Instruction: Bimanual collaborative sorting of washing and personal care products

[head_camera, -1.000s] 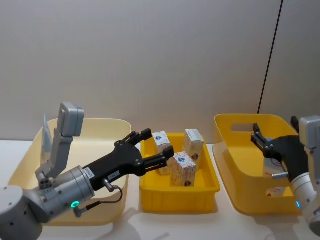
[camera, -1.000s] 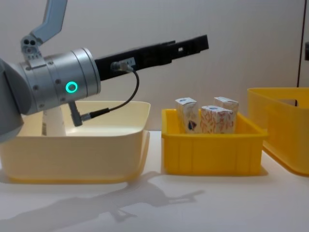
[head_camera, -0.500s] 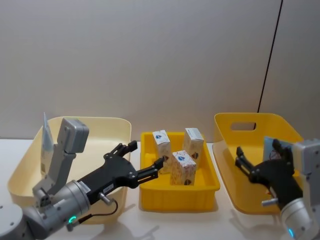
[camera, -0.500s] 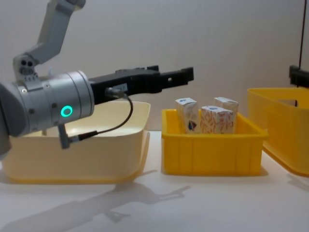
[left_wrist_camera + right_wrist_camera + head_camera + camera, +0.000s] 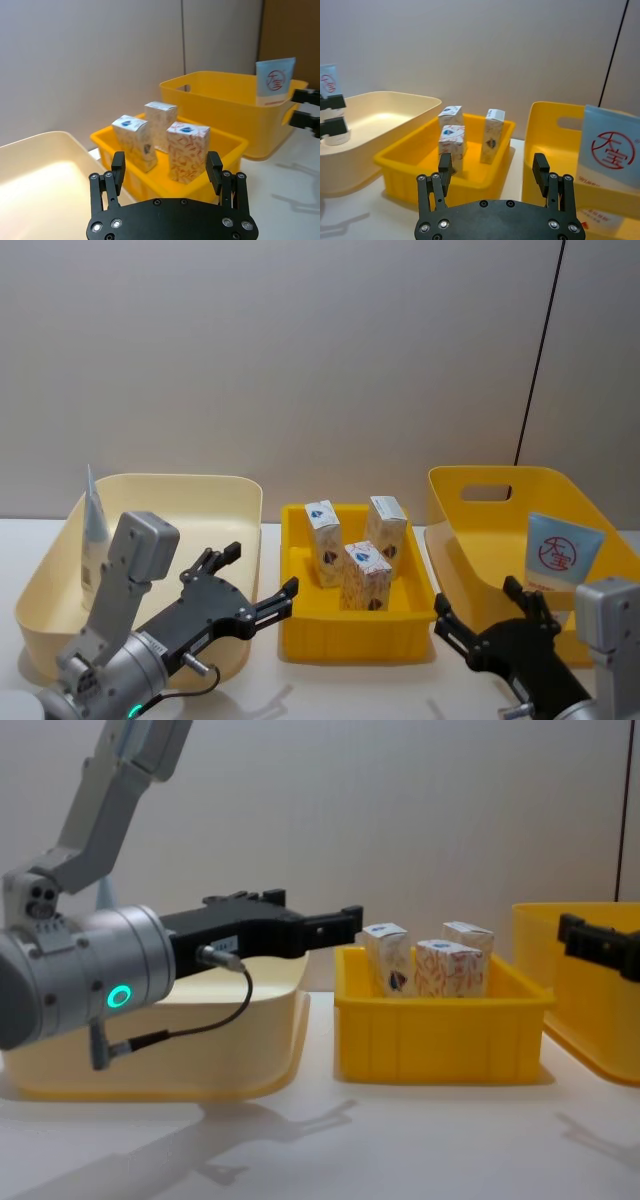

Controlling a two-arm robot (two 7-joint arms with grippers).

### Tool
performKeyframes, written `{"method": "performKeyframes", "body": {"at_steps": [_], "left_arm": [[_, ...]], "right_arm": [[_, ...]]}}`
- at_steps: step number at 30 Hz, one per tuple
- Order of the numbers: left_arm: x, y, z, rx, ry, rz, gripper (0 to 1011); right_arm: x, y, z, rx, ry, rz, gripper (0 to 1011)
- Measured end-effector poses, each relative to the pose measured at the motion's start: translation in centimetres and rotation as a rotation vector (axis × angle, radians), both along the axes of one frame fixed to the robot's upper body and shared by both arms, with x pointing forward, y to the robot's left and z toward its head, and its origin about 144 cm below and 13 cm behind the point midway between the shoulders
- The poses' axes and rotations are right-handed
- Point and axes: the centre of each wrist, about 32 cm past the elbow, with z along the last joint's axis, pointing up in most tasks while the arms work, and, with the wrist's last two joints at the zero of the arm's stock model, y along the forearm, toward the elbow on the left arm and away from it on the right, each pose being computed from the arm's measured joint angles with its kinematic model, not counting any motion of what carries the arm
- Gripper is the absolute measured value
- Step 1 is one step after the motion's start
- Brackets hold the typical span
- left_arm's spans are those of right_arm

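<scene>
Three small white cartons (image 5: 345, 555) (image 5: 187, 150) (image 5: 451, 142) (image 5: 430, 965) stand upright in the middle yellow bin (image 5: 360, 630). One light-blue tube (image 5: 562, 550) (image 5: 610, 145) (image 5: 274, 80) with a red round logo leans in the right yellow bin (image 5: 480, 540). Another tube (image 5: 93, 530) stands in the cream tub (image 5: 200, 500). My left gripper (image 5: 262, 570) (image 5: 166, 164) (image 5: 335, 925) hovers open and empty over the tub's near right corner, pointing at the cartons. My right gripper (image 5: 478, 597) (image 5: 492, 166) is open and empty in front of the right bin.
The three containers stand in a row on the white table (image 5: 420, 685), cream tub on the left and yellow bins in the middle and on the right. The leaning tube's lower part with red print (image 5: 600, 216) shows through the right bin's near handle hole. A plain wall is behind.
Both arms have drawn back toward me and lowered. The left gripper left the middle bin. The right gripper came out of the right bin, where the tube now leans uncovered.
</scene>
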Motion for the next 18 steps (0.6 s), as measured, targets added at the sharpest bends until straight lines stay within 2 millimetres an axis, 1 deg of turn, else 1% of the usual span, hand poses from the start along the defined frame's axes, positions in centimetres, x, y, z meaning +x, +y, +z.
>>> {"method": "performKeyframes", "body": {"at_steps": [6, 18], "left_arm": [[-1.1, 0.0, -0.5, 0.037, -0.016, 0.071, 1004], [-3.4, -0.1, -1.3, 0.105, -0.058, 0.212, 1004]], "right_arm": [[-0.9, 0.3, -0.4, 0.023, 0.023, 0.031, 1001], [-1.1, 0.4, -0.5, 0.026, 0.027, 0.036, 1001]]}}
